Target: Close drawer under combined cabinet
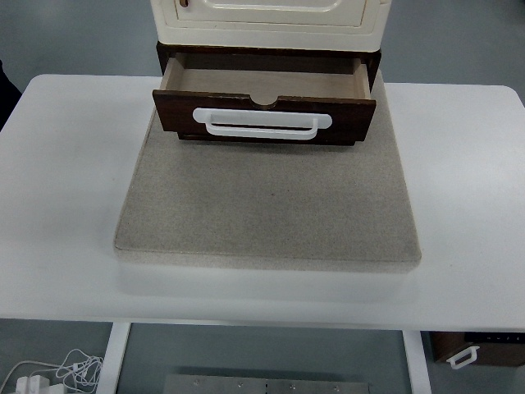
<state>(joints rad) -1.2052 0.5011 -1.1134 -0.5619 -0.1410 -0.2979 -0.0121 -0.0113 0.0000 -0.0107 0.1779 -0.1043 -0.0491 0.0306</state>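
Drawer open under cabinet, on mat, on table.

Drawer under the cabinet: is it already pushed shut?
No, the drawer stands pulled out, its bare inside showing behind the white handle.

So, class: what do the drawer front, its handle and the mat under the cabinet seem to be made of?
Drawer front: probably dark-stained wood with a slight sheen.
Handle: likely white plastic, smooth and glossy.
Mat: seemingly grey-beige felt or woven fabric, matte and grainy.
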